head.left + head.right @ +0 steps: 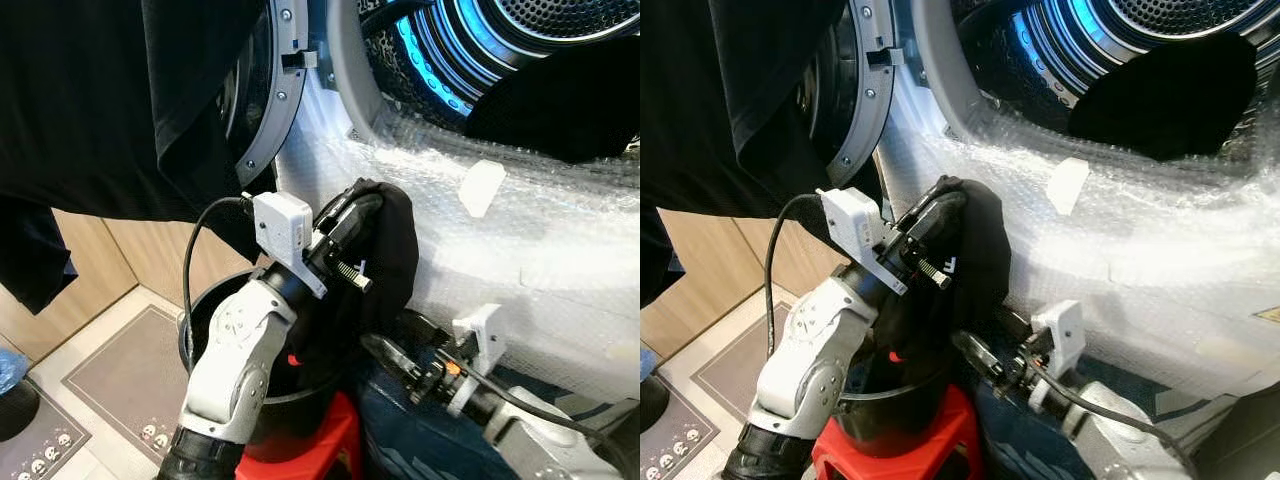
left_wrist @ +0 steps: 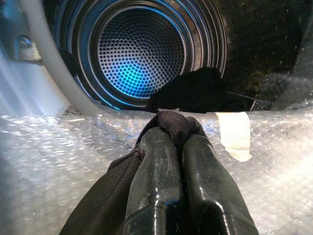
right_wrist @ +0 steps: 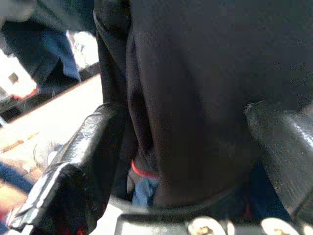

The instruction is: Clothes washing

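My left gripper (image 1: 362, 207) is raised in front of the washing machine, shut on a black garment (image 1: 397, 252) that drapes down from its fingertips toward the black bucket (image 1: 213, 303). In the left wrist view the bunched cloth (image 2: 168, 120) sits pinched at the tips, facing the blue-lit drum (image 2: 137, 54). Lower down, my right gripper (image 1: 383, 347) is open, its fingers (image 3: 83, 161) standing wide on either side of the hanging cloth (image 3: 195, 98). Another black garment (image 1: 560, 105) lies on the drum's lip.
The washer's front is covered in bubble wrap (image 1: 530, 240) with a strip of white tape (image 1: 481, 187). The door (image 1: 272, 90) stands open at the left with dark clothing (image 1: 100, 100) hanging over it. The bucket rests on a red stool (image 1: 312, 440). A grey mat (image 1: 110, 370) lies on the floor.
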Motion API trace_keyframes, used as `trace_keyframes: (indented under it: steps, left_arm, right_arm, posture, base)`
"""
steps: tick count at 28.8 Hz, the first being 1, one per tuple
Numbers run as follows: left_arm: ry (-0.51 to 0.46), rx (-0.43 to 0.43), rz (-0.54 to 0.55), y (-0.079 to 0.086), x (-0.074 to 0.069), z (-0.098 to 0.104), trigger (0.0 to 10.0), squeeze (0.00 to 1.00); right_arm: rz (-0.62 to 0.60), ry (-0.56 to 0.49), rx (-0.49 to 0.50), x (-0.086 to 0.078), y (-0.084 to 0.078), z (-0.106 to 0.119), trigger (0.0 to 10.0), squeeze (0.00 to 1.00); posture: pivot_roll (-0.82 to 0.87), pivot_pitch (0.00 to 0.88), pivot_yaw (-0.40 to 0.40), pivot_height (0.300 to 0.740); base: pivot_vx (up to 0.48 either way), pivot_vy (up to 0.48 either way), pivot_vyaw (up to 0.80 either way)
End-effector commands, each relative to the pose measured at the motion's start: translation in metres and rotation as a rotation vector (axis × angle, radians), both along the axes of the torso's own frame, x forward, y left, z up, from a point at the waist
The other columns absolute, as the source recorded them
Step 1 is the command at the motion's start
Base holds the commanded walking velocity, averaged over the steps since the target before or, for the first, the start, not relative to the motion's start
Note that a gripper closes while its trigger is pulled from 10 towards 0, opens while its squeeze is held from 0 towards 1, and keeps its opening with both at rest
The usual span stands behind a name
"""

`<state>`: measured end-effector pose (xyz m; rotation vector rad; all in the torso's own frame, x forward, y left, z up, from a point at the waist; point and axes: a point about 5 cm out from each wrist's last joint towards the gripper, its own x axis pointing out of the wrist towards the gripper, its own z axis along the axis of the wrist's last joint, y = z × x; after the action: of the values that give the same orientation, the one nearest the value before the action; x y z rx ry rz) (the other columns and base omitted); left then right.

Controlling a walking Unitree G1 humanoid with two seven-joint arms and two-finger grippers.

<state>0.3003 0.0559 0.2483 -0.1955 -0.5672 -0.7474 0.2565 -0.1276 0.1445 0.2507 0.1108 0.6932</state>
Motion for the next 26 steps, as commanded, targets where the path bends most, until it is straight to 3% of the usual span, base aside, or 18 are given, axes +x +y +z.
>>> trace_keyframes:
  steps: [1, 6, 12, 20, 26]
  left_arm:
    - [-0.05, 0.012, -0.002, -0.002, 0.0, 0.008, 10.0, 0.0]
    - [-0.044, 0.018, -0.004, -0.005, 0.004, 0.008, 10.0, 0.0]
    - [-0.042, 0.026, 0.004, -0.008, 0.008, 0.008, 10.0, 0.0]
    - [-0.042, 0.022, -0.01, -0.012, 0.008, 0.011, 10.0, 0.0]
    - [-0.036, 0.022, -0.014, -0.013, 0.007, 0.01, 10.0, 0.0]
  right_arm:
    - [-0.011, 0.003, -0.004, 0.0, 0.006, 0.001, 10.0, 0.0]
    - [0.025, -0.009, 0.046, -0.006, 0.022, 0.005, 10.0, 0.0]
    - [-0.003, 0.004, 0.041, -0.005, 0.029, 0.005, 10.0, 0.0]
    - [-0.201, 0.033, -0.015, 0.012, 0.036, -0.004, 10.0, 0.0]
    - [-0.263, 0.066, 0.004, 0.02, 0.044, -0.006, 10.0, 0.0]
  posture:
    - [-0.15, 0.073, 0.083, 0.74]
    - [-0.16, 0.081, 0.09, 0.74]
    - [-0.15, 0.085, 0.096, 0.74]
    - [-0.14, 0.089, 0.098, 0.74]
    - [-0.13, 0.092, 0.098, 0.74]
  base:
    - [0.0, 0.0, 0.0]
    - [0.0, 0.0, 0.0]
    - [0.0, 0.0, 0.0]
    - [0.0, 0.0, 0.0]
    - [0.0, 0.0, 0.0]
